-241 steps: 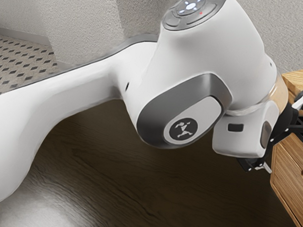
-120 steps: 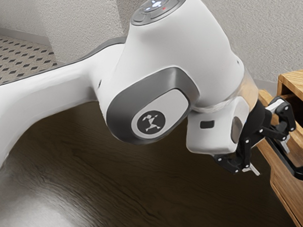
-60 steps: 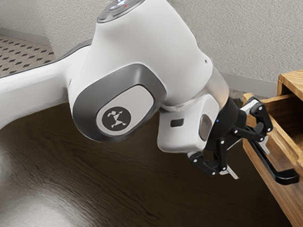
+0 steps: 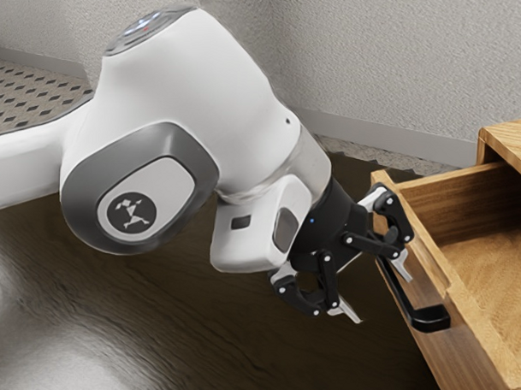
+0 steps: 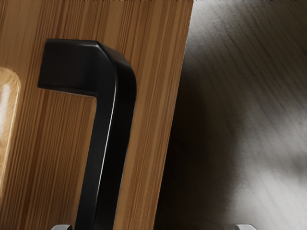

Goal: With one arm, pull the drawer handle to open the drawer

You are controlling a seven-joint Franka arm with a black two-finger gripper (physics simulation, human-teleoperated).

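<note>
One angular black handle point(image 5: 108, 143), wood-grained drawer point(image 5: 148, 72)

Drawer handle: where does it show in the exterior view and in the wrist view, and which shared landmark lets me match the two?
Exterior view: the black drawer handle slants across the wooden drawer front, toward the picture's lower right.
Wrist view: the drawer handle is a long black bar with a bent end, lying on the drawer front.
Shared landmark: the drawer front's edge, where light wood meets the dark surface.
</note>
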